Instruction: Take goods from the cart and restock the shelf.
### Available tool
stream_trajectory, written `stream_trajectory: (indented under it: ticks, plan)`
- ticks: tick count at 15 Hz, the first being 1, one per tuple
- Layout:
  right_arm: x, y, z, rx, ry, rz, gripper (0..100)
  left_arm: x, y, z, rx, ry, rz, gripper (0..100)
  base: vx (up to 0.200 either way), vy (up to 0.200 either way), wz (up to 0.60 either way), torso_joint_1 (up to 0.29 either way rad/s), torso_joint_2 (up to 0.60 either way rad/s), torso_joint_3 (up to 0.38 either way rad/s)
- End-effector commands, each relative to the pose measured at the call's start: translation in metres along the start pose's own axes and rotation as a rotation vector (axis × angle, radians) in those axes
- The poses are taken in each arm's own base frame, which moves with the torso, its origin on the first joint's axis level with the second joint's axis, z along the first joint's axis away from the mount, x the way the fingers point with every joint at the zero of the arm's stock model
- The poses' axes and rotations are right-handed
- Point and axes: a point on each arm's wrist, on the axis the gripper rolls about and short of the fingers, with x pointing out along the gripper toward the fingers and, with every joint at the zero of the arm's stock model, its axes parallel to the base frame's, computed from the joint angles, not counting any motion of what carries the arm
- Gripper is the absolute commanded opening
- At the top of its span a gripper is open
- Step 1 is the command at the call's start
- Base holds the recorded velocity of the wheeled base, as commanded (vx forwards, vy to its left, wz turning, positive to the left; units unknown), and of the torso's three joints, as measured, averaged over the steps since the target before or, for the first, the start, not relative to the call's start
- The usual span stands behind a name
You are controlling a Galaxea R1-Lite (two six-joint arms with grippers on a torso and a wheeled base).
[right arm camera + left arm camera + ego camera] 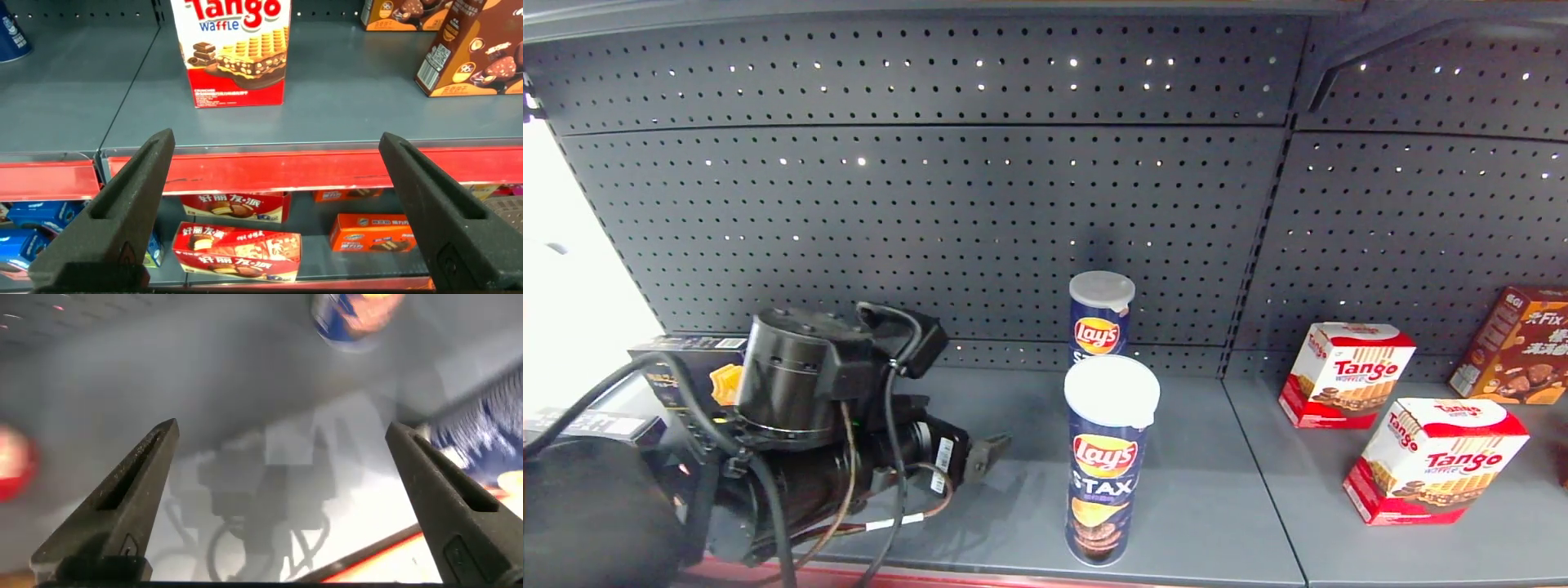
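Observation:
Two tall blue chip cans stand on the grey shelf [1217, 506], one near the front edge [1109, 461] and one behind it by the pegboard [1099, 318]. My left gripper [987, 454] lies low over the shelf to the left of the front can, pointing toward it with a gap between. In the left wrist view it [282, 441] is open and empty, with a blurred can [355, 314] ahead. My right gripper [278, 147] is open and empty in front of the shelf's red edge [270, 171], below a red and white wafer box [237, 49].
Two red and white wafer boxes [1343, 374] [1437, 459] and a brown box [1515, 343] stand on the right shelf section. A black box [686, 353] sits behind the left arm. Lower shelves hold snack boxes [237, 249]. Bare shelf lies between the cans and the wafer boxes.

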Motion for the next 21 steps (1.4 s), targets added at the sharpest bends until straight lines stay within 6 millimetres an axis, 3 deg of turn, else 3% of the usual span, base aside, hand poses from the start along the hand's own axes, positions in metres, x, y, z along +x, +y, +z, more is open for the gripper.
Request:
stream_trajectory:
  ticks: [1,5,6,9,11,12,13,14,17,18,21]
  plan:
    - [0.000,0.000,0.000,0.000,0.002,0.000,100,-0.046,0.019,0.018,-0.036,-0.126,0.040,100,0.000,0.000,0.00,0.000,0.00,0.000]
    - [0.000,0.000,0.000,0.000,0.002,0.000,100,-0.107,0.038,0.011,-0.074,-0.159,0.082,100,0.000,0.000,0.00,0.000,0.00,0.000]
    - [0.000,0.000,0.000,0.000,0.002,0.000,100,-0.134,0.045,-0.004,-0.097,-0.206,0.119,100,0.000,0.000,0.00,0.000,0.00,0.000]
    - [0.000,0.000,0.000,0.000,0.002,0.000,100,-0.176,0.050,-0.053,-0.123,-0.292,0.190,100,0.000,0.000,0.00,0.000,0.00,0.000]
    - [0.000,0.000,0.000,0.000,0.000,0.000,100,-0.194,0.051,-0.076,-0.140,-0.359,0.252,100,0.000,0.000,0.00,0.000,0.00,0.000]
    - [0.000,0.000,0.000,0.000,0.002,0.000,100,-0.195,0.052,-0.077,-0.143,-0.366,0.261,100,0.000,0.000,0.00,0.000,0.00,0.000]
    - [0.000,0.000,0.000,0.000,0.002,0.000,100,-0.210,0.050,-0.093,-0.163,-0.445,0.317,100,0.000,0.000,0.00,0.000,0.00,0.000]
    - [0.000,0.000,0.000,0.000,0.002,0.000,100,-0.212,0.049,-0.098,-0.166,-0.456,0.323,100,0.000,0.000,0.00,0.000,0.00,0.000]
    - [0.000,0.000,0.000,0.000,0.002,0.000,100,-0.202,0.044,-0.170,-0.108,-0.438,0.401,100,0.000,0.000,0.00,0.000,0.00,0.000]
    - [0.000,0.000,0.000,0.000,0.002,0.000,100,-0.198,0.043,-0.186,-0.114,-0.433,0.418,100,0.000,0.000,0.00,0.000,0.00,0.000]
    - [0.000,0.000,0.000,0.000,0.002,0.000,100,-0.200,0.037,-0.198,-0.168,-0.470,0.393,100,0.000,0.000,0.00,0.000,0.00,0.000]
